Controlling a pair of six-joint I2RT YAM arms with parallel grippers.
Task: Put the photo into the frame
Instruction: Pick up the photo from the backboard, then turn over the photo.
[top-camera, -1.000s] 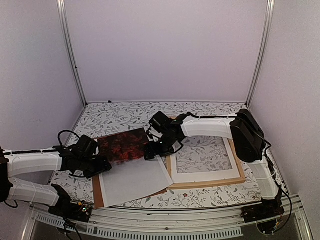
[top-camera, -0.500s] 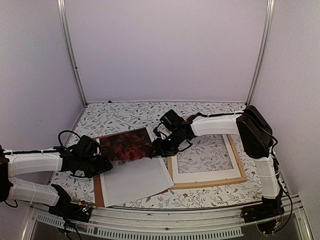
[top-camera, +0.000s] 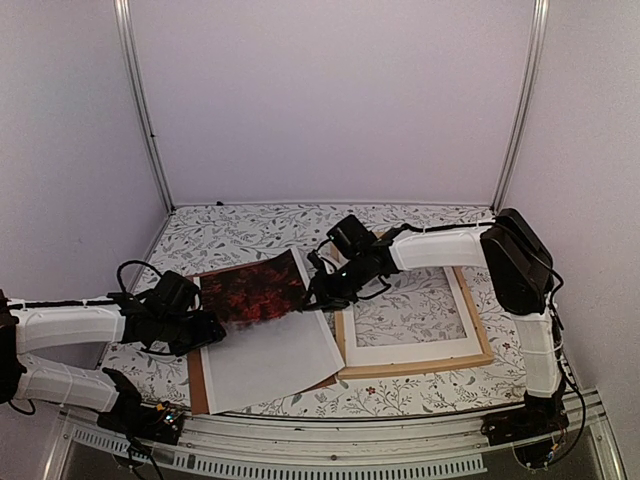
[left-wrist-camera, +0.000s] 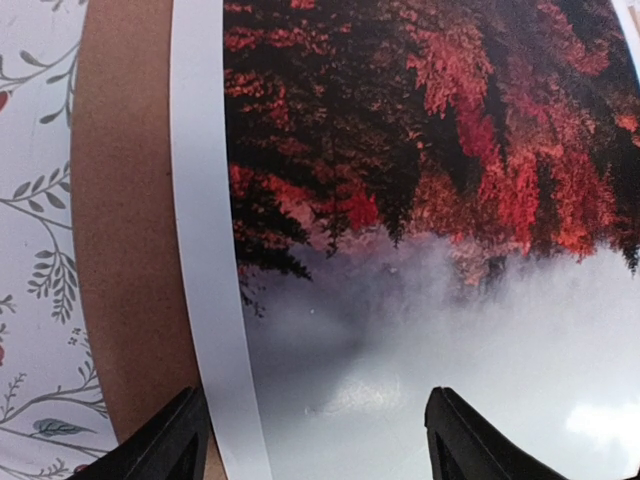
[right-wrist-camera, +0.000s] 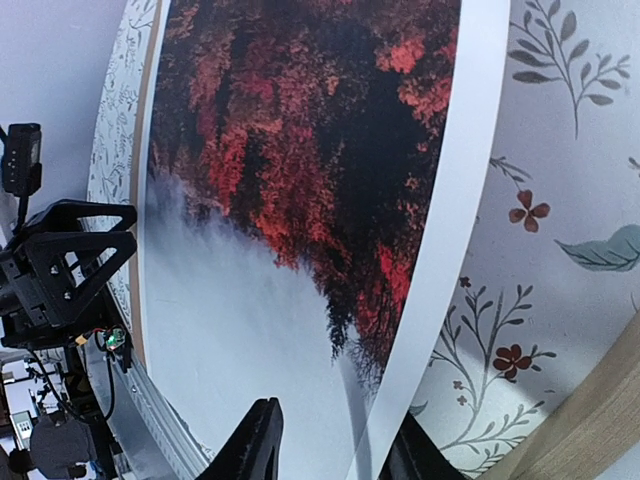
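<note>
The photo (top-camera: 265, 335), dark red trees fading to misty white, lies on the brown backing board (top-camera: 194, 385) left of centre. Its far right corner curls up. My left gripper (top-camera: 200, 328) rests open over the photo's left edge; in the left wrist view both fingertips (left-wrist-camera: 170, 445) straddle the white border of the photo (left-wrist-camera: 420, 250). My right gripper (top-camera: 318, 295) is at the photo's right edge. One finger (right-wrist-camera: 260, 440) lies above the photo (right-wrist-camera: 280, 200) and the other sits under its white border, with the jaws still apart. The light wood frame (top-camera: 415, 365) lies to the right.
A white mat (top-camera: 405, 350) with a cut-out window sits inside the frame. The table carries a floral cloth (top-camera: 250, 230). Metal posts and white walls close in the back and sides. The wood strip of the frame (right-wrist-camera: 600, 420) is close to my right fingers.
My right gripper has risen a little at the photo's right edge and its jaws have narrowed around it. The photo's far right corner has risen. The left arm has stayed still.
</note>
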